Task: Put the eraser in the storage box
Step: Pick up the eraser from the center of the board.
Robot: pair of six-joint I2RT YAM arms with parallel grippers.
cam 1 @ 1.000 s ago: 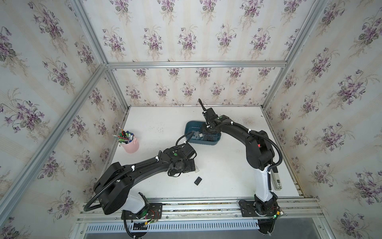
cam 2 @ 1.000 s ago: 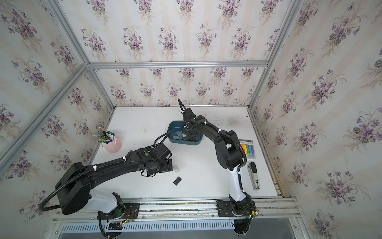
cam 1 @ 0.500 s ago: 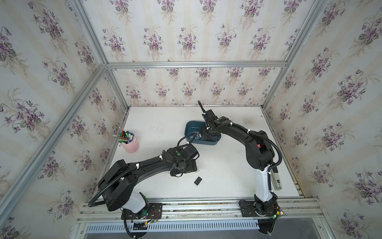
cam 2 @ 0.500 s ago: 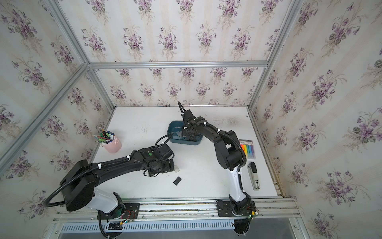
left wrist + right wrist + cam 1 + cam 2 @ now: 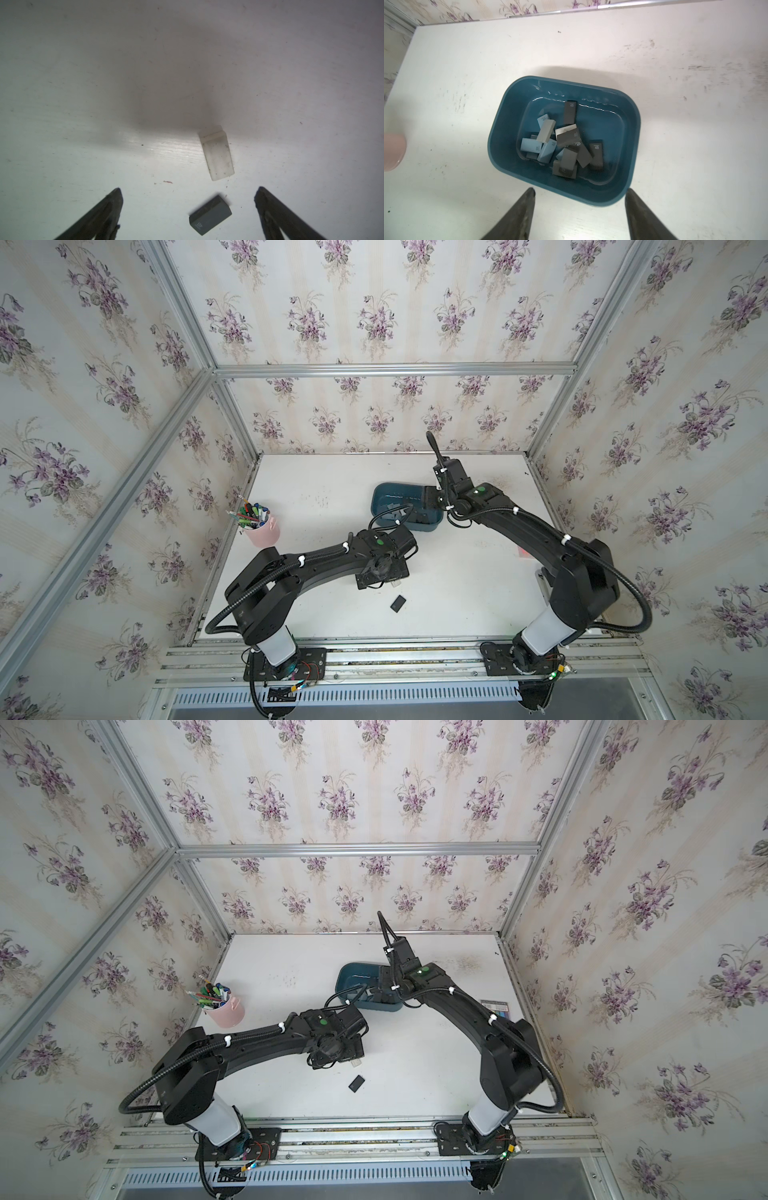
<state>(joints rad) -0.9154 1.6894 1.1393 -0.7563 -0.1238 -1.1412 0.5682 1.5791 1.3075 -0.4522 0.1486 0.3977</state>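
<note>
White tbl (image 5: 457, 585), scuffed & smudged; violet-flower wallpaper (image 5: 374, 315) all round, alu frame (image 5: 390, 369) along edges; pink pen cup (image 5: 266, 531) by left edge; storage box (image 5: 506, 124) back-centre w/ heaped erasers (image 5: 566, 137) inside; dark eraser (image 5: 209, 215) & white eraser (image 5: 217, 153) lie on bare tbl under left gripper (image 5: 188, 191), jaws apart; right gripper (image 5: 580, 191) above box rim, jaws apart, empty.

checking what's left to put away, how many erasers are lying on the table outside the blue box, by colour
white eraser: 1
dark grey eraser: 1
total: 2
</note>
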